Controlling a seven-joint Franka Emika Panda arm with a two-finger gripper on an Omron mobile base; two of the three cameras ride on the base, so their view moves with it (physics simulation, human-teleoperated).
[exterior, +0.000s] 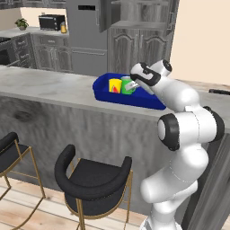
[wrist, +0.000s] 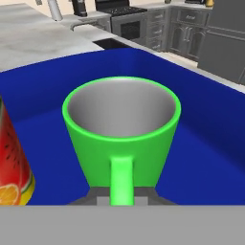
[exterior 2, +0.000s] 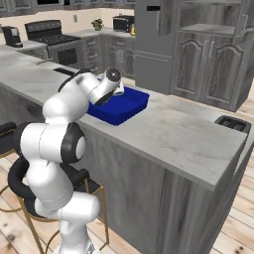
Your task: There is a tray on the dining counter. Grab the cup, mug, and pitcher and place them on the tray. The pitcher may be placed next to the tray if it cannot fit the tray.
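Note:
The deep-blue tray (exterior: 152,103) (exterior 2: 119,117) (wrist: 48,79) lies on the dining counter (exterior: 45,85) (exterior 2: 173,134). Inside it stands the yellow cup (exterior: 114,85) (wrist: 12,162) with its red-orange mark. Right beside the cup is the green mug (exterior: 127,86) (wrist: 122,129), upright within the tray's walls. My gripper (exterior: 133,83) (wrist: 122,200) is shut on the mug's handle, reaching in from the near right side. I cannot tell whether the mug's base touches the tray floor. The pitcher is out of view.
Two black bar stools (exterior: 92,179) (exterior: 6,152) stand in front of the counter below the tray. A dark flat object (exterior 2: 232,123) (exterior: 220,91) lies at the counter's far right end. Cabinets and a fridge (exterior: 87,31) line the back wall.

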